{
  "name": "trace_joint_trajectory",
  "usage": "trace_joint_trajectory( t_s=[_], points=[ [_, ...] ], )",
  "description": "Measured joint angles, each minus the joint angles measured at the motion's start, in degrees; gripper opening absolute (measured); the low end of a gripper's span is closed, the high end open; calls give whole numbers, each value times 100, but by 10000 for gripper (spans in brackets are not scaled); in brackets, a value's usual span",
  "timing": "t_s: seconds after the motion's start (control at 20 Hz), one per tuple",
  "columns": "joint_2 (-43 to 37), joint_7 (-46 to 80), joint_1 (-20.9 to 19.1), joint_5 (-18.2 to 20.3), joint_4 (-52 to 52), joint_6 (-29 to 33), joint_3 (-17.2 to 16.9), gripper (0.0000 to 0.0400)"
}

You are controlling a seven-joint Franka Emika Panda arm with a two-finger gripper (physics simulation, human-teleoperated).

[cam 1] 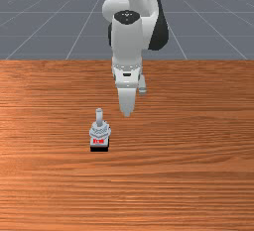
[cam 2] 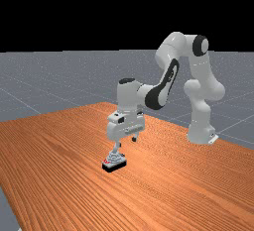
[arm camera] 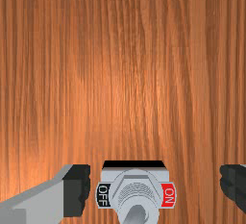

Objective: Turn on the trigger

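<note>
front view faces the arm (cam 1: 128,41), far view shares it from farther off, wrist view looks down, seemingly close.

Soft glare on the table (arm camera: 117,95)

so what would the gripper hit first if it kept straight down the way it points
Probably the table, to the front view's right of the switch, though the open gripper's exact depth is hard to judge.

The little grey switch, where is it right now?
In the far view, the switch sits on the wooden table, slightly left of the middle, just below the open claw. In the front view, it is lower in the picture and to the claw's left.
</note>
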Motion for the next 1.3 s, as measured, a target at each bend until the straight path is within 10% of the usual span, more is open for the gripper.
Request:
trace_joint_trajectory(
  t_s=[0.05,0.15,0.25,1.3],
  points=[
    [-90,0,2,3,619,-1304,0,244],
    [-101,1,4,4,3382,-4160,0,90],
    [-388,1,-2,5,3616,-4138,-2,33],
    [-268,147,26,72,3763,-4242,14,0]
  ],
)
